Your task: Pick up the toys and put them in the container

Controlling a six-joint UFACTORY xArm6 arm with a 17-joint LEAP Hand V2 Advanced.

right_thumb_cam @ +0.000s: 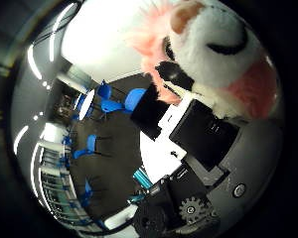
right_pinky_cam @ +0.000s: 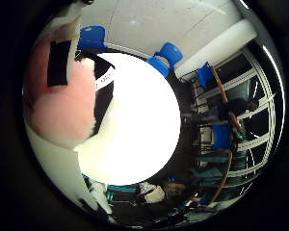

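Note:
A pink and white plush toy with black markings fills a corner of the right thumb side palm view, close to the palm. It also shows as a pink and white mass in the right little finger side palm view. My hand shows as black and white finger parts that reach up to the toy and curl against it. The toy hangs in the hand above a round white table.
Blue chairs stand around the round white table, and more blue chairs stand further off in the room. Shelving and windows line the far wall.

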